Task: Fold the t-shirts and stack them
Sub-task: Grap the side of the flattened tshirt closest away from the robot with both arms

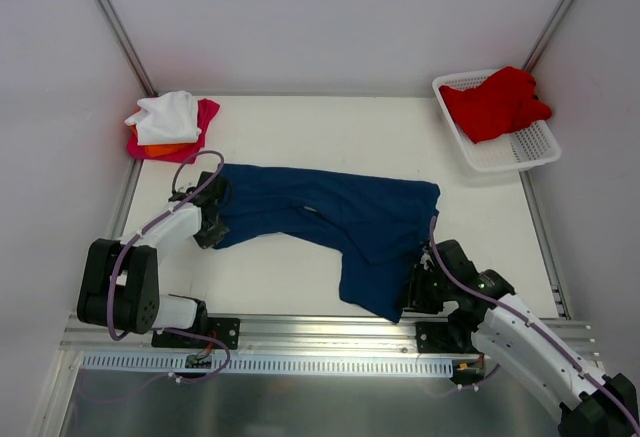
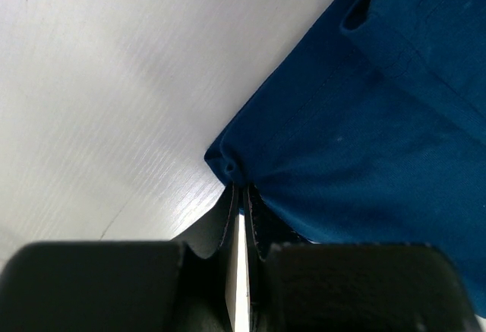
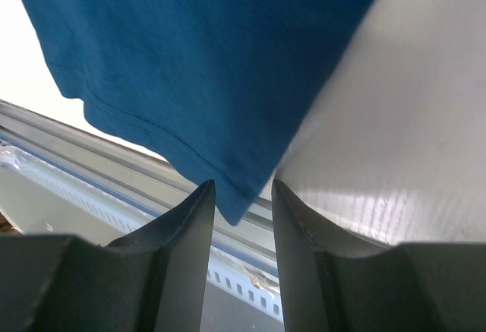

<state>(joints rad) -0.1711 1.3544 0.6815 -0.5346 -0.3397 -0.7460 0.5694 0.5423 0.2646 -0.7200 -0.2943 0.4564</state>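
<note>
At opposite corners, left pincer (image 2: 241, 194) clamps navy t-shirt (image 1: 330, 219); right pincer (image 3: 241, 189) half-open.

This looks like a robotics lab test cell: a bare white desk (image 1: 290, 282) boxed in by plain white panels (image 1: 330, 17) on metal struts (image 1: 115, 25). A left arm (image 1: 160, 232) and right arm (image 1: 520, 327), trailing cables, are bolted to a slotted aluminium rail (image 1: 320, 337).
</note>
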